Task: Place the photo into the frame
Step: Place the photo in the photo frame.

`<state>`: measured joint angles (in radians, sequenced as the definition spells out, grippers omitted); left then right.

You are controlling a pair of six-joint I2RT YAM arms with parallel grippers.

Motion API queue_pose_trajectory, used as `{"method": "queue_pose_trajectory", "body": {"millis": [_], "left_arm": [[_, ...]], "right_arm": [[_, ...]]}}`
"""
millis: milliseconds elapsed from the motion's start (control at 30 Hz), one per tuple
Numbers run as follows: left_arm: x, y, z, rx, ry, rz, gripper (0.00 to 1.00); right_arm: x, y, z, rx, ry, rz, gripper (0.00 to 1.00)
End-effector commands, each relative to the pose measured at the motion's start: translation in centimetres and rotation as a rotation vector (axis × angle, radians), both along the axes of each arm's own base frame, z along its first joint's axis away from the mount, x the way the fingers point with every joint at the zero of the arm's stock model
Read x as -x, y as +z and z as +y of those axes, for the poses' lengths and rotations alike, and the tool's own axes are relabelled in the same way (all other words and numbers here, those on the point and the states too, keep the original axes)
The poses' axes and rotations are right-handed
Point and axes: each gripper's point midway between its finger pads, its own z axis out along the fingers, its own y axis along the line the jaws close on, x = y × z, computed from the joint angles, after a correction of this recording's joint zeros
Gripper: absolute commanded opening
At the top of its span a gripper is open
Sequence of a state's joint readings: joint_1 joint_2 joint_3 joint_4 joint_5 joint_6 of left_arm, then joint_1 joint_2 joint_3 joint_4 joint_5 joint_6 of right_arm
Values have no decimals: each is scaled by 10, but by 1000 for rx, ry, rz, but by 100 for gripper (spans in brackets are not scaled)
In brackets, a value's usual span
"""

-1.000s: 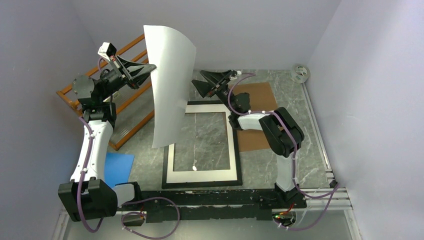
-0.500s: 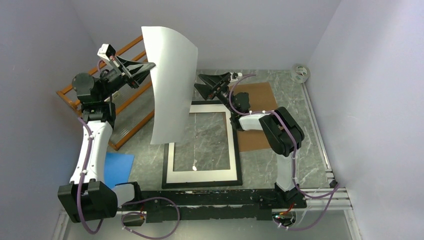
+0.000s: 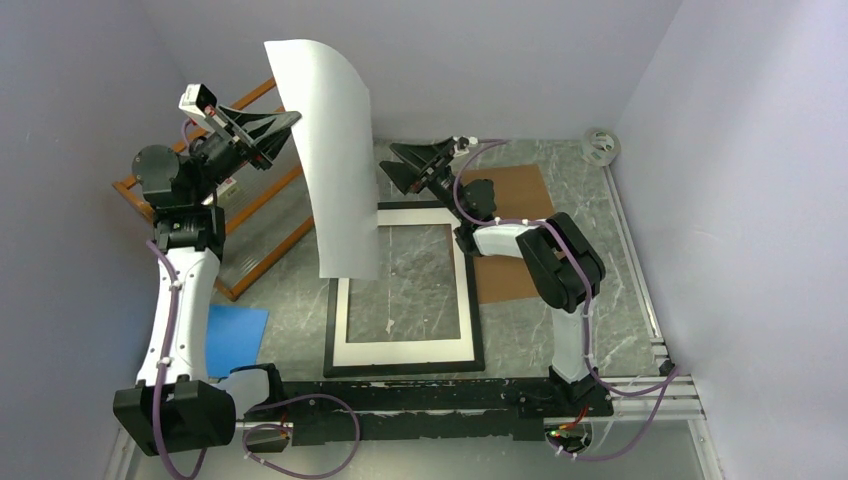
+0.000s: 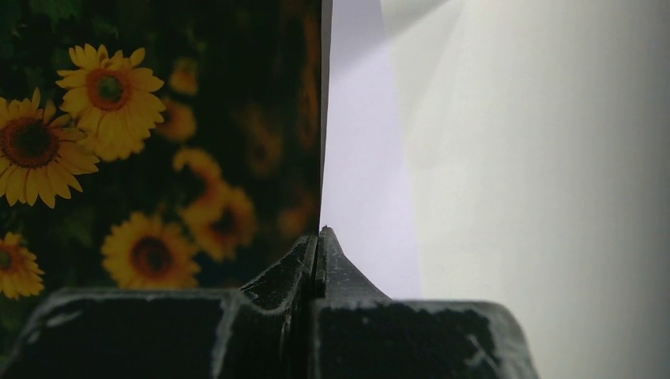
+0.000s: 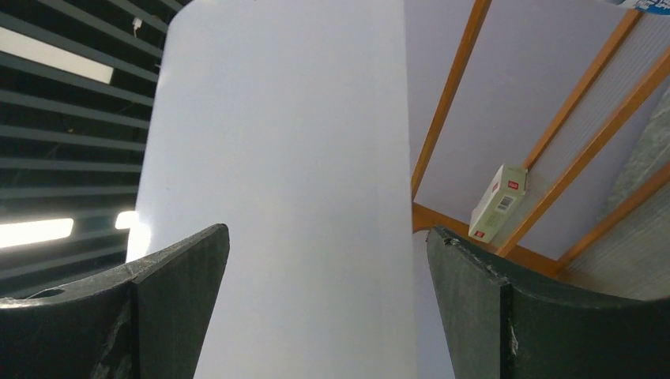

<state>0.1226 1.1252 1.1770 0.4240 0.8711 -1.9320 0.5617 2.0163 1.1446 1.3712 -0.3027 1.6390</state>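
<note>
The photo (image 3: 338,170) hangs upright and curved over the table, its white back to the top camera. My left gripper (image 3: 293,120) is shut on its left edge. In the left wrist view the jaws (image 4: 319,237) pinch the sheet edge-on, with the sunflower side of the photo (image 4: 150,126) on the left. The black frame (image 3: 400,370) lies flat on the table below, with a white border inside it. My right gripper (image 3: 388,167) stands open just right of the photo. The white back of the photo (image 5: 284,158) fills only the middle of the space ahead of my right gripper (image 5: 328,237), between both fingers.
An orange wooden rack (image 3: 250,215) leans at the back left, with a small box (image 5: 498,201) on it. A brown cardboard board (image 3: 515,190) lies under the right arm. A blue sheet (image 3: 238,335) lies near the left arm's base, and a tape roll (image 3: 601,143) at the back right.
My left gripper has lifted the photo and carried its top to the left. The sheet's lower edge has swung right over the frame. My right gripper has barely moved.
</note>
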Motion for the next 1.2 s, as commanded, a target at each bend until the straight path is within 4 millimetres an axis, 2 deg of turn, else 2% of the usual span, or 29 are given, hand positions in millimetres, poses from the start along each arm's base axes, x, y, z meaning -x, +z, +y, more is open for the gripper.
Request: {"method": "queue_pose_trajectory", "body": {"millis": [0, 333, 467, 667, 767, 867, 1033, 1167], "left_arm": [[15, 37, 1, 24, 23, -83, 2], [13, 47, 4, 53, 38, -86, 2], [13, 51, 6, 70, 45, -87, 3], [18, 66, 6, 78, 48, -116, 2], [22, 68, 6, 78, 49, -117, 3], [22, 63, 6, 82, 57, -96, 3], [21, 60, 7, 85, 63, -83, 2], [19, 59, 7, 86, 63, -77, 3]], "right_arm": [[8, 21, 2, -34, 21, -81, 99], [18, 54, 8, -147, 97, -103, 99], [19, 53, 16, -141, 108, -94, 99], [17, 40, 26, -132, 111, -63, 99], [17, 43, 27, -140, 112, -75, 99], [23, 56, 26, -170, 129, -114, 99], [44, 85, 28, -236, 188, -173, 99], [53, 96, 22, -304, 220, -182, 99]]}}
